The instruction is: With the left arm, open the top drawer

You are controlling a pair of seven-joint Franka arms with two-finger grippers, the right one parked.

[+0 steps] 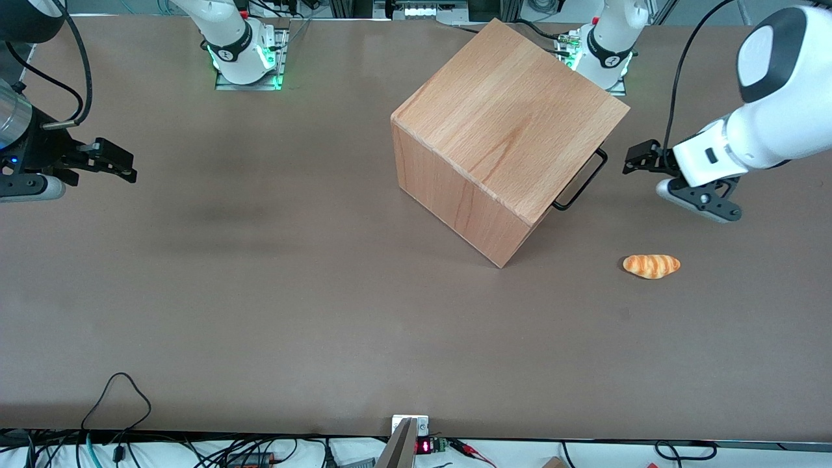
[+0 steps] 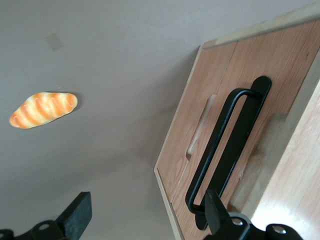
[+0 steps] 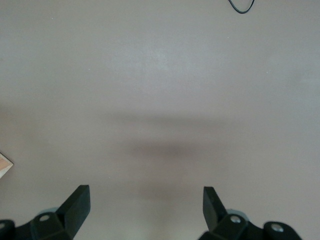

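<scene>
The wooden cube cabinet [image 1: 507, 123] stands turned on the table. Its top drawer [image 2: 280, 55] is shut, and its front faces the working arm's end of the table. The front view shows only the drawer's black loop handle [image 1: 580, 182] under the cabinet's top edge. The handle [image 2: 227, 145] shows almost in full in the left wrist view. My left arm [image 1: 773, 97] holds its gripper [image 1: 632, 160] in front of the drawer, a short gap from the handle. The gripper [image 2: 146, 200] is open and empty. One finger [image 2: 214, 207] lines up with the handle's end.
An orange bread roll [image 1: 651, 266] lies on the table nearer the front camera than the gripper, and also shows in the left wrist view [image 2: 43, 109]. The arm bases [image 1: 608, 52] stand at the table's edge farthest from the camera. A black cable loop [image 1: 120, 396] lies at the near edge.
</scene>
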